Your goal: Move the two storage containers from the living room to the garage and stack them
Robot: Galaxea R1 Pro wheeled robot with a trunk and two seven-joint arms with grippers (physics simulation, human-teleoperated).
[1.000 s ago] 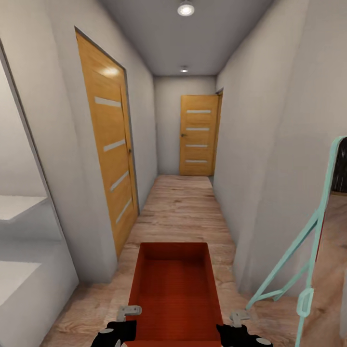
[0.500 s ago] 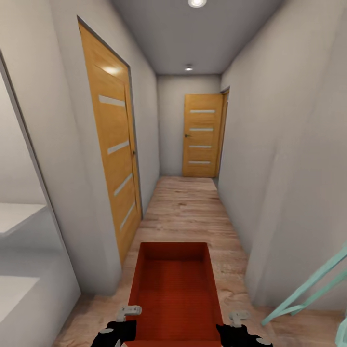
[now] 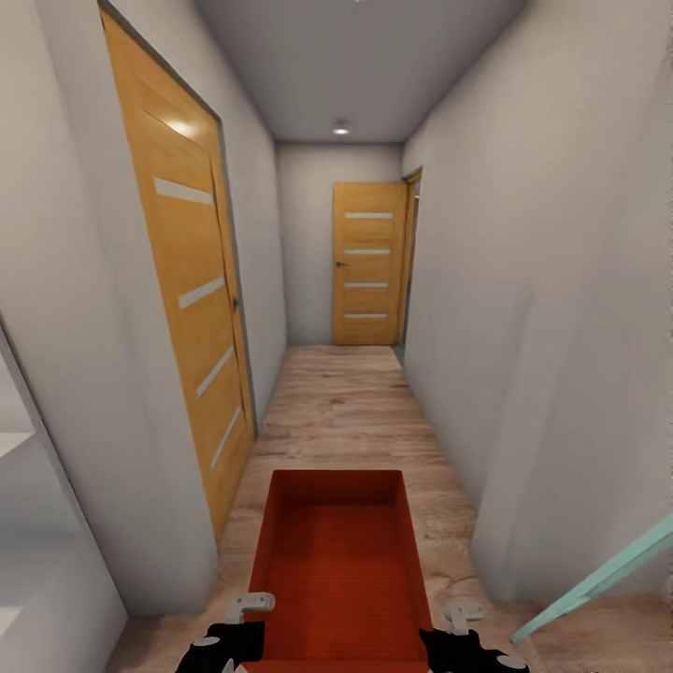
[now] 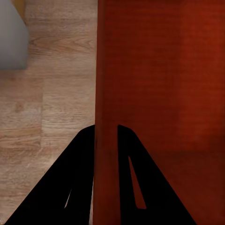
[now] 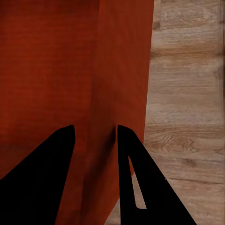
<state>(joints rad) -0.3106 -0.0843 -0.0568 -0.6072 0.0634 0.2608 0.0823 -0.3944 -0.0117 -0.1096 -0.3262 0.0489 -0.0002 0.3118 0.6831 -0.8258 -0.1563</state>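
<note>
- Carrying the storage container [image 3: 338, 561] low before me in a hallway, above the wood floor [image 3: 346, 402].
- My left hand [image 4: 106, 140] clamps its left wall.
- My right hand [image 5: 93, 138] clamps its right wall.

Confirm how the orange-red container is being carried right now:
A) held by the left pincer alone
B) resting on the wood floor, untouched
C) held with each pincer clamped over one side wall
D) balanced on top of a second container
C: the left pincer straddles one wall of the storage container and the right pincer straddles the opposite wall, one finger inside and one outside, with the wood floor visible beneath.
</note>
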